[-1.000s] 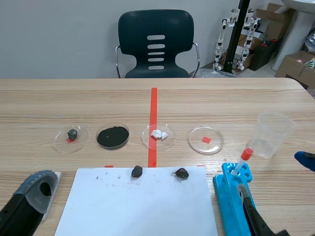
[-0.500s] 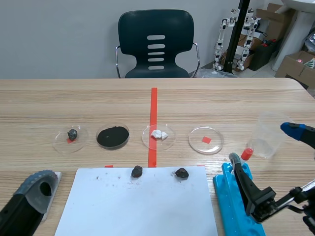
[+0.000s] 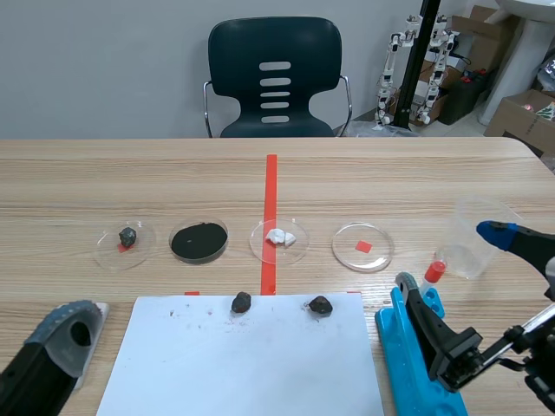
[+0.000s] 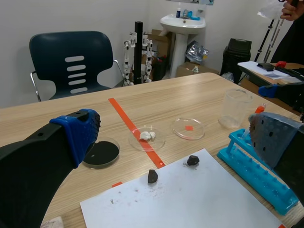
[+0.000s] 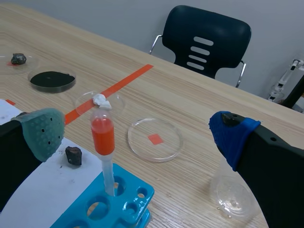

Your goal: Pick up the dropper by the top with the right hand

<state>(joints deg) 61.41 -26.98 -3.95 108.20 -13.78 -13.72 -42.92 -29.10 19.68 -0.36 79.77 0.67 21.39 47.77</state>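
Black fingers spread wide, the right gripper (image 5: 137, 134) holds nothing: the dropper (image 5: 102, 137) stands between its pads (image 5: 40, 133), nearer the green one than the blue, touching neither, red bulb up and tip in a hole of the blue rack (image 5: 137, 194). Just ahead lies a clear dish (image 5: 166, 148) with a red mark, and a clear cup (image 5: 230, 199) stands just beside the blue-padded finger. The left gripper (image 4: 175, 137) is also wide open and empty, high over the table's (image 3: 347, 182) near left, beside a white sheet (image 3: 247, 360) with two dark stones (image 3: 241, 302) at its far edge
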